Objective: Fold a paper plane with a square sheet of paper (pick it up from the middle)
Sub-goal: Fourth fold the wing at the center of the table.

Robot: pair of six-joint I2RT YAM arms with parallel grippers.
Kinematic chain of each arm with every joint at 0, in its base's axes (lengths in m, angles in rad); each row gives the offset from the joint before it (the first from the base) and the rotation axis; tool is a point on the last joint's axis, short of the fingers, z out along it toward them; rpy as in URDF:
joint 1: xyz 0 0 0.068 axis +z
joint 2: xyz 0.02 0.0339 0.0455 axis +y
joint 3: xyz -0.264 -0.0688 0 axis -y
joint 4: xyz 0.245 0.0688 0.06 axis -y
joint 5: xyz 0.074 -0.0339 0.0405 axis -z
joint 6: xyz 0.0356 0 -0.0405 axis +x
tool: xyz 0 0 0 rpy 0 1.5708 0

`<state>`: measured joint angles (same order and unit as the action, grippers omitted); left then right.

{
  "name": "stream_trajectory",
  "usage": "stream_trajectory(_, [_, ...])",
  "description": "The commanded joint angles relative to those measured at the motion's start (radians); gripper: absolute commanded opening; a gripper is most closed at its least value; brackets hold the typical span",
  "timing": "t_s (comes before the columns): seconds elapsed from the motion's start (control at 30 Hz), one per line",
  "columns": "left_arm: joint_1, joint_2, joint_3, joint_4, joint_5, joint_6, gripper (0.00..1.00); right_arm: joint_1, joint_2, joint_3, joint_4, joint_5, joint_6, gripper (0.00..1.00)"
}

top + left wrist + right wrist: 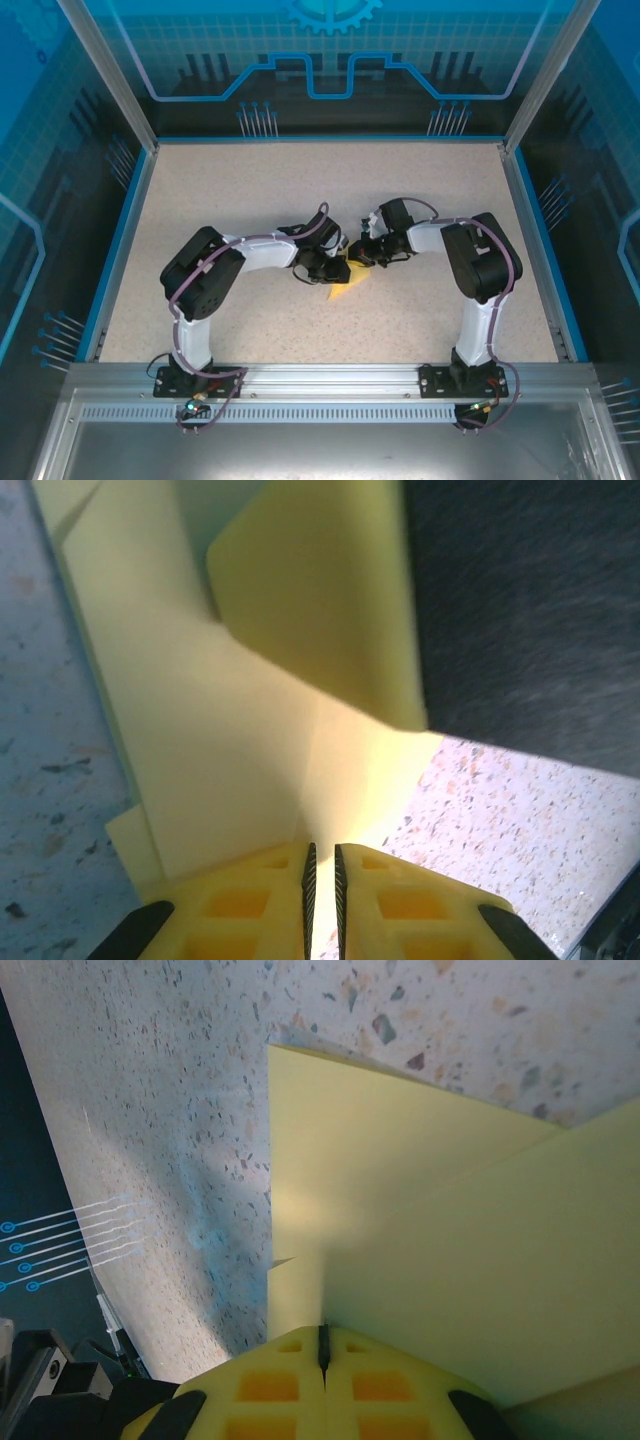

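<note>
The left claw (322, 855) has its two yellow fingers drawn almost together, with only a thin slit between the ribbed pads. The near edge of the pale-yellow sheet of paper (250, 730) runs into that slit, but the claw is not pinching it. From there the paper rises away from the claw as a broad panel. A folded-over flap curls at the far end, and a crease runs down toward the fingertips.

The right claw (323, 1332) is fully closed, its fingers meeting in a single seam. A crease of the sheet of paper (450, 1260) leads straight into the seam, so this claw grips the paper. Layered panels with straight folded edges spread away from it over the speckled table (180, 1110).

From above, the left claw (335, 268) and right claw (365, 255) meet nose to nose near the middle of the table (250, 180). The sheet of paper (345, 285) sits between and just under them, showing as a small yellow wedge. Its long axis seems to slant from near-left to far-right. Neither arm is nearer, though only the right has hold of it.

The left arm bends its elbow out to the left and reaches right. The right arm mirrors it, elbow out to the right and forearm reaching left. Judging by the flaps, folding is partway done. The next crease depends on both claws holding opposite sides.
</note>
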<state>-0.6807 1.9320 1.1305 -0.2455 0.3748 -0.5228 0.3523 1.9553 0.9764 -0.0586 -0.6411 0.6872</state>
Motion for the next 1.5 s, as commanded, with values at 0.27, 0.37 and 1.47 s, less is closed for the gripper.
stream_trajectory(0.27, [-0.007, -0.037, -0.059, -0.054, 0.006, 0.016, 0.15, -0.007, 0.112, -0.059, -0.144, 0.184, -0.002, 0.00])
stream_trajectory(0.37, [-0.005, -0.044, -0.086, -0.050, 0.002, 0.015, 0.15, -0.006, 0.114, -0.057, -0.148, 0.186, -0.005, 0.00])
stream_trajectory(1.47, [0.000, -0.133, -0.245, -0.123, 0.089, 0.180, 0.09, -0.010, 0.128, -0.062, -0.152, 0.189, -0.009, 0.00])
